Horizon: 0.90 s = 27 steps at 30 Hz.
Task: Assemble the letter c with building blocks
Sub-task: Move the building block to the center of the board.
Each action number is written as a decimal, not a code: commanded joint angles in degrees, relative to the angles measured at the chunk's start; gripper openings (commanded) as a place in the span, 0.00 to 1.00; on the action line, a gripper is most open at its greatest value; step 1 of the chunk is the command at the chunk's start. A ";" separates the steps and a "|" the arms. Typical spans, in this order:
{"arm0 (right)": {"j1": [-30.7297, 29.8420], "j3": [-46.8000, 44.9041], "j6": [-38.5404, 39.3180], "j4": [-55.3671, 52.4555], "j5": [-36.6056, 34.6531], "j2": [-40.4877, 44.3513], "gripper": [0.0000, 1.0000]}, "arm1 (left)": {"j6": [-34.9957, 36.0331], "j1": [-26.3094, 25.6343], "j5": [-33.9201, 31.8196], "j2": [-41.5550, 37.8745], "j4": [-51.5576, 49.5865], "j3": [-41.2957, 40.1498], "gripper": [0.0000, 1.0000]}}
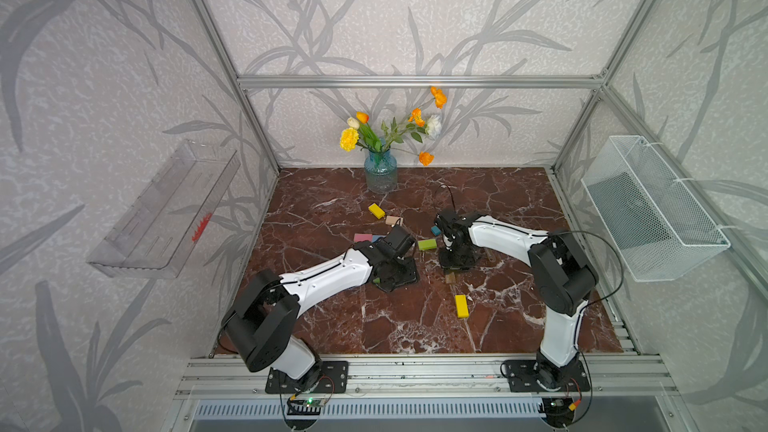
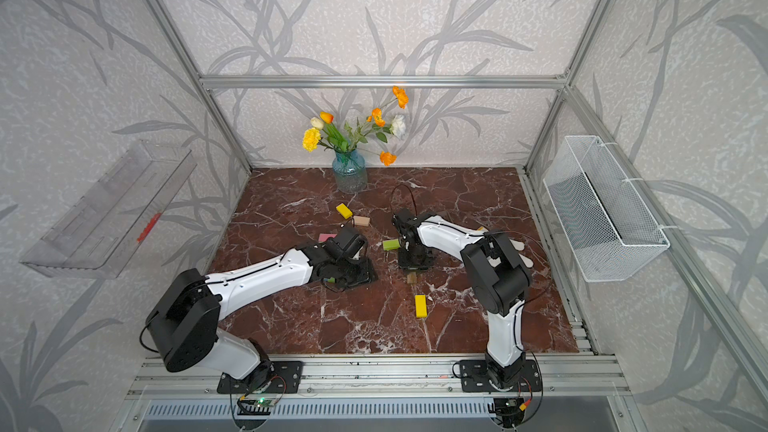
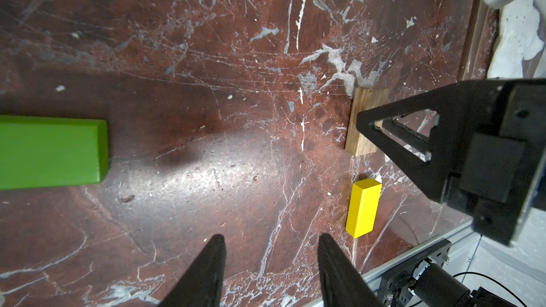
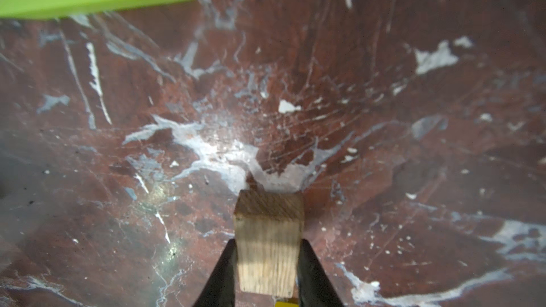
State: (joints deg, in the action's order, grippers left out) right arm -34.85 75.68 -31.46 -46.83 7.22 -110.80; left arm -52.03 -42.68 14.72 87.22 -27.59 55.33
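**Right gripper (image 4: 269, 245) clamped on wooden block (image 4: 269, 228), left gripper (image 3: 269, 240) spread and empty**

A lime block (image 1: 427, 244) lies just beside the right gripper, on the left arm's side. A yellow block (image 1: 461, 306) sits nearer the front edge of the table (image 1: 332, 209), apart from the gripper. A dark green block (image 3: 50, 152) lies near the left gripper, outside its parted fingers, which hang over bare marble. Farther back, a tan block (image 1: 394, 220) and a pink block (image 1: 363, 238) lie scattered before the vase (image 1: 380, 176).

The wooden block is right of the table's middle, mostly hidden under the right gripper in both top views. Its long axis runs along the fingers, roughly front to back, nearly parallel to the yellow block. We see plain grained wood, rectangular, with the fingers pressed on its two long sides. We cannot tell whether it is clear of the marble.
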 commanded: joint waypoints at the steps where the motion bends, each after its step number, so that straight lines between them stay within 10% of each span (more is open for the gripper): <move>1: 0.38 1.87 0.96 -2.26 -1.60 -1.08 0.30 | 0.55 0.40 0.13 -0.39 0.37 -0.64 0.51; 10: 0.09 0.14 0.33 -2.17 -1.34 4.54 0.53 | 0.33 0.46 0.39 -0.39 0.87 -0.89 0.51; 27: -4.15 -16.57 -6.43 -5.46 1.39 19.99 0.48 | -0.28 0.46 -0.06 -2.84 2.37 -3.52 0.51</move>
State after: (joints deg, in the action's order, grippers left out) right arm -37.74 59.92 -35.53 -49.93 7.68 -92.53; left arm -52.25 -42.41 15.09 86.21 -25.82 52.64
